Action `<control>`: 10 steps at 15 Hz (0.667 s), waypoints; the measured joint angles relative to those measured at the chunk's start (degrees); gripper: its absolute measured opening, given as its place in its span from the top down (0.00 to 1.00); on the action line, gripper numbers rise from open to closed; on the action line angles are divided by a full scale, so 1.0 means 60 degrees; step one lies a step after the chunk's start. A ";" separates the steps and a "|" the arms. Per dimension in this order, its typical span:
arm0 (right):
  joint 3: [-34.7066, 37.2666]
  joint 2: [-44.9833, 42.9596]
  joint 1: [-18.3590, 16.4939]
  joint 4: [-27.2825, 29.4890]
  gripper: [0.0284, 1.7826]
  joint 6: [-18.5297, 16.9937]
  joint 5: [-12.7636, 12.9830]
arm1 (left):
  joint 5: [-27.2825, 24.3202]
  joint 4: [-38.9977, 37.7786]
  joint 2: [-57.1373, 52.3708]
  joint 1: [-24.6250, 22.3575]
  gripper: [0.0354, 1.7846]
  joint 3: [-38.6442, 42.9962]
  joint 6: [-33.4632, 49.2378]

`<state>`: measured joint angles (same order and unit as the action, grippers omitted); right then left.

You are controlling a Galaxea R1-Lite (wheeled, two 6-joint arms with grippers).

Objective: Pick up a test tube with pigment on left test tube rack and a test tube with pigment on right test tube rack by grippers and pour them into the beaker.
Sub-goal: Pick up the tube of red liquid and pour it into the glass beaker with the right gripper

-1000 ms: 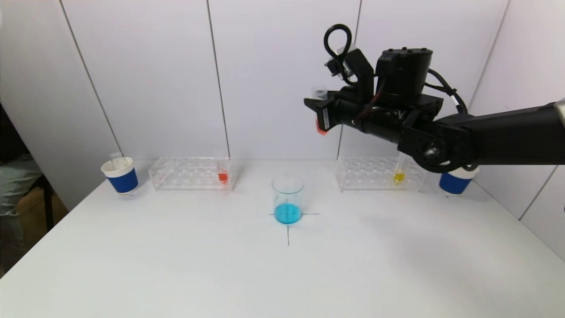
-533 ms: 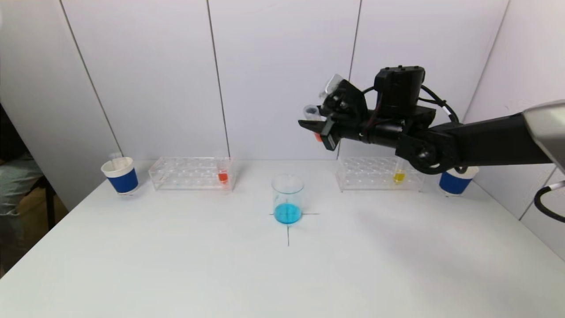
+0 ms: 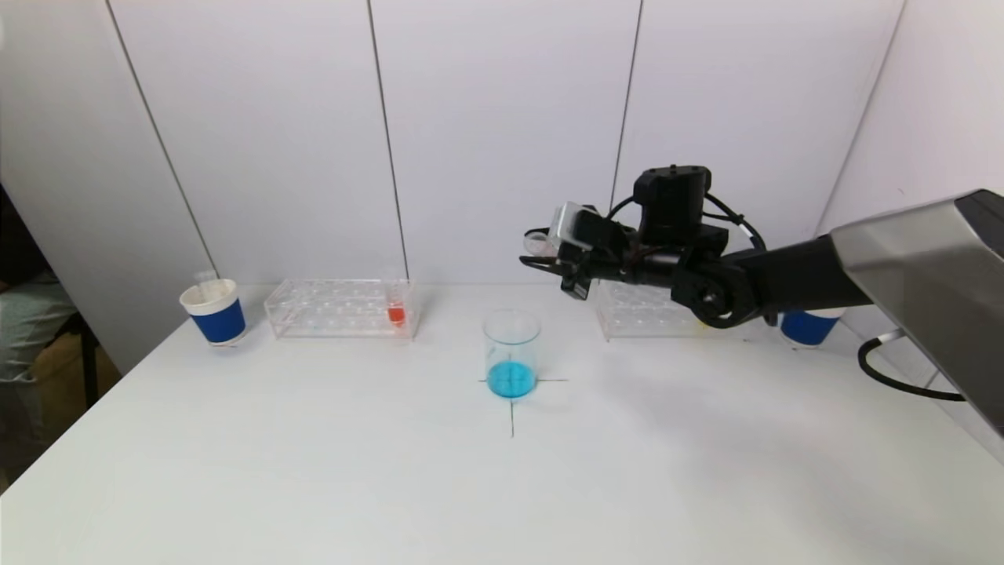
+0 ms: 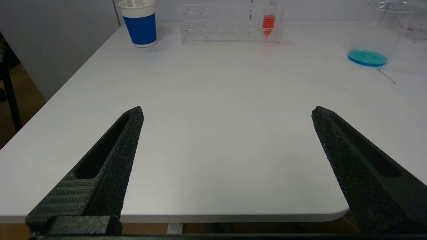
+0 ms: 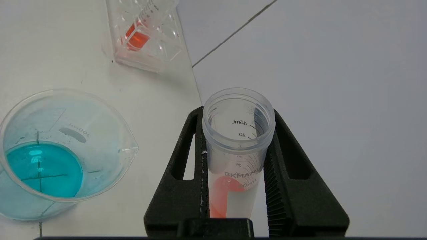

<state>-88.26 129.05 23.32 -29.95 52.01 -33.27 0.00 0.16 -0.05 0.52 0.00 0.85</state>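
Head view: right gripper [image 3: 549,263], pinching a test tube [image 5: 237,150] of orange pigment, tips it high above and right of the beaker [image 3: 511,353], apparently to pour. Left gripper [image 4: 227,133], spread wide, idles near the table [image 4: 213,133] edge.

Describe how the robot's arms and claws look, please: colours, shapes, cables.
The right arm is black, with a silver-grey outer shell and looped black cables. The right claw has two black wedge-shaped fingers with ribbed inner faces and slot cut-outs. The left claw has matching black, rough-textured pointed fingers.
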 joint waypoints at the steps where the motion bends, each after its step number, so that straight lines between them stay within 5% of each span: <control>1: -0.0081 0.0091 -0.0018 -0.0004 0.72 0.0171 -0.0124 | 0.0000 0.0004 0.0000 0.0000 0.01 0.0000 0.0000; 10: -0.0398 0.0597 0.0114 -0.0341 0.72 0.2853 -0.0398 | 0.0000 0.0004 0.0000 0.0000 0.01 0.0000 0.0000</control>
<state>-90.65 132.63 24.00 -32.00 69.12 -35.66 0.00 0.18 -0.05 0.52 0.00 0.85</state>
